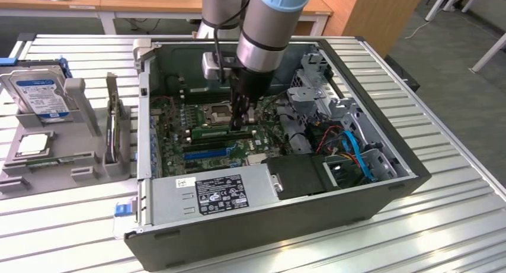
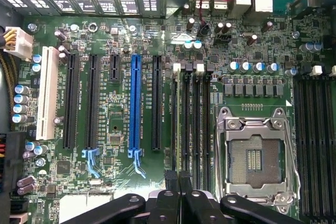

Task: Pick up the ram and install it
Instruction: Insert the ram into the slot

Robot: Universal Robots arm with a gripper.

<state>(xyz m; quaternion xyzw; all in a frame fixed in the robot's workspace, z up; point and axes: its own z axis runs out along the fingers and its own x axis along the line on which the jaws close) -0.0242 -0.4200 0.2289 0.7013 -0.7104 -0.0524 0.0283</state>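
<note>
One arm [image 1: 265, 30] reaches straight down into an open computer case [image 1: 276, 237] lying on its side on the slatted metal counter [image 1: 442, 225].

Fingers [image 1: 236, 114] closed, tips pressed together, low over the motherboard [image 2: 121, 124]. Wrist view puts the fingers [image 2: 171, 182] over the bank of four memory slots [image 2: 191, 124], at the slot farthest from the open processor socket [image 2: 255, 158].

Ram [image 1: 215, 132] stands on its long edge in that bank, between the processor socket [image 1: 217, 113] and the blue card slot [image 1: 207, 154]. Its pale green face shows toward the exterior view's near side. Fingertips sit at its top edge, toward the end on the exterior view's right. Whether they press on it or stop just above, cannot tell.

Power supply [image 1: 213, 193] with its label fills the near corner of the case. Blue cables [image 1: 359, 157] run through the bay on the exterior view's right.

Outside the case, on the exterior view's left, a grey holder [image 1: 83, 107] carries a hard drive [image 1: 44, 98], a square silver chip [image 1: 33, 144] and an upright card [image 1: 112, 128], all well apart from the arm.
</note>
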